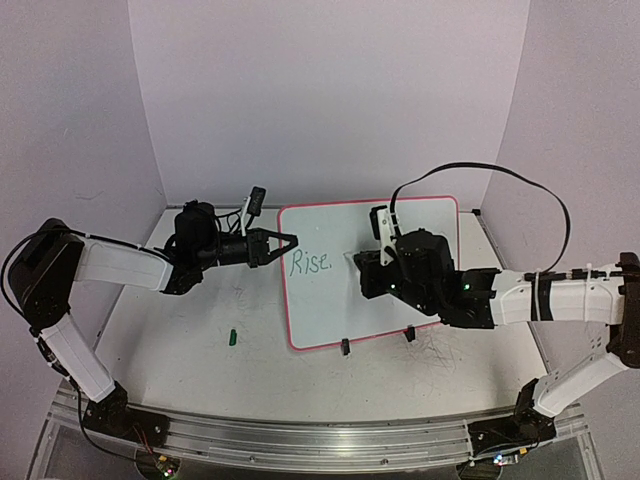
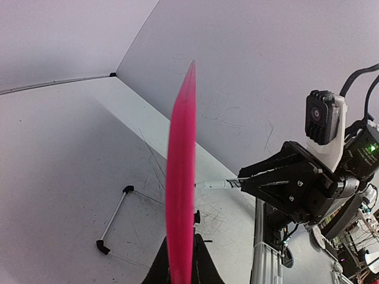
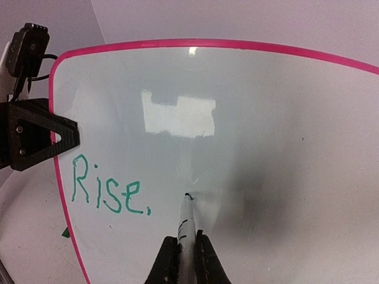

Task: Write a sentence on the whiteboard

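Pinching the marker [image 3: 185, 222] at 6 o'clock in the right wrist view, the right gripper [image 3: 185, 254] is clamped on it. The tip touches the whiteboard [image 3: 266, 148], which stands mid-table between the arms, just past the green "Rise." [image 3: 106, 190]. Bare board stretches toward 3 o'clock along its long axis, so the next word likely runs that way. At 9 o'clock the left gripper [image 3: 37, 137] is clamped on its edge.
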Robot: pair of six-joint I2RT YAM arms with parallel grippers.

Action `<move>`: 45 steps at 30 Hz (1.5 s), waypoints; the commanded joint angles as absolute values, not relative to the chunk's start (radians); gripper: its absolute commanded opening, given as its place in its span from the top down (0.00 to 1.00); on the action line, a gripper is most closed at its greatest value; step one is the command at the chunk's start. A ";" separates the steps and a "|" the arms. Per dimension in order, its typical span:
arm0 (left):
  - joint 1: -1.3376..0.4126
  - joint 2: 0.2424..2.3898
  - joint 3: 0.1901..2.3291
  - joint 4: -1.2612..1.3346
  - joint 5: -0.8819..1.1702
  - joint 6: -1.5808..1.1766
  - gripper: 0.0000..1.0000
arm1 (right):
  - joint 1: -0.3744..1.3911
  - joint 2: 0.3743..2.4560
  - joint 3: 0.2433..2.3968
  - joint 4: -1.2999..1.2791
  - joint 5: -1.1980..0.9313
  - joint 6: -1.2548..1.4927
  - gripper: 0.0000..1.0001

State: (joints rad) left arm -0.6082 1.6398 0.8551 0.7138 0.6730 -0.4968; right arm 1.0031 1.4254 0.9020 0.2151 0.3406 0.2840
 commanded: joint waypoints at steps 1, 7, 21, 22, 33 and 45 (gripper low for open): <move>-0.607 1.652 0.881 0.695 0.607 -0.451 1.00 | 1.008 1.441 0.909 0.250 0.329 0.275 1.00; -0.606 1.658 0.887 0.696 0.608 -0.452 1.00 | 1.012 1.440 0.897 0.241 0.313 0.277 1.00; -0.606 1.655 0.883 0.697 0.606 -0.459 1.00 | 1.023 1.461 0.879 0.197 0.301 0.293 1.00; -0.606 1.654 0.884 0.698 0.607 -0.459 1.00 | 1.023 1.459 0.877 0.191 0.308 0.296 1.00; -0.606 1.654 0.883 0.697 0.613 -0.465 1.00 | 1.022 1.419 0.872 0.182 0.422 0.323 1.00; -0.606 1.657 0.885 0.698 0.618 -0.468 1.00 | 1.005 1.431 0.918 0.248 0.456 0.276 1.00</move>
State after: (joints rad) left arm -0.6079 1.6417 0.8566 0.7151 0.6781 -0.5056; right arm 1.0284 1.4357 0.8810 0.2220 0.3945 0.2998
